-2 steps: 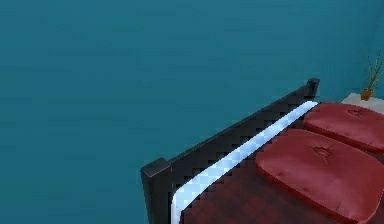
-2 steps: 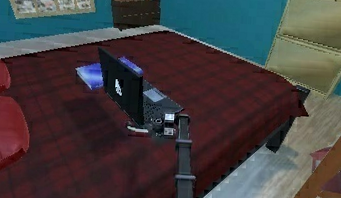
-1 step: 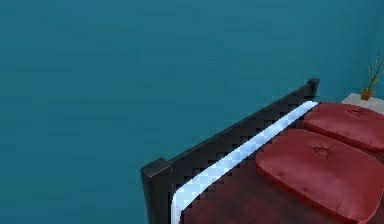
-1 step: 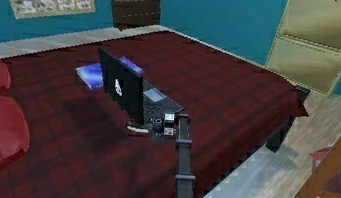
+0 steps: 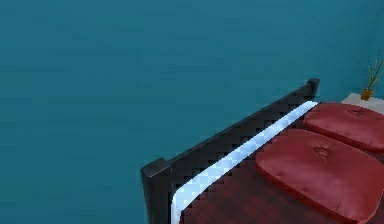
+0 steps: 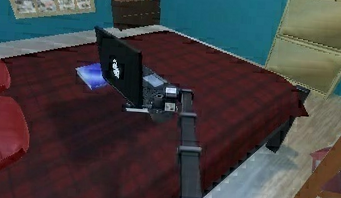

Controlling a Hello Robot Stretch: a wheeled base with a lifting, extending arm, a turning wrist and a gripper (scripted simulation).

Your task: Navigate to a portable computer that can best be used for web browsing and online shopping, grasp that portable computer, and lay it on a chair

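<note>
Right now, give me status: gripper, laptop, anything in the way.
Gripper at the laptop, cannot tell whether it holds anything. Laptop open, standing on the bed. Blue flat object lies beside it.

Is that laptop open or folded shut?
Open: the laptop has its dark screen standing upright from its flat base.

No text, number or sign is legible in either view. Two white squares (image 6: 176, 93) at the far end of the arm (image 6: 189, 138) carry black marks, too small to read. The laptop (image 6: 118, 63) presents a dark face with nothing readable on it. A flat blue thing (image 6: 92, 74) on the bed (image 6: 239, 92) bears pale marks, unreadable.
</note>
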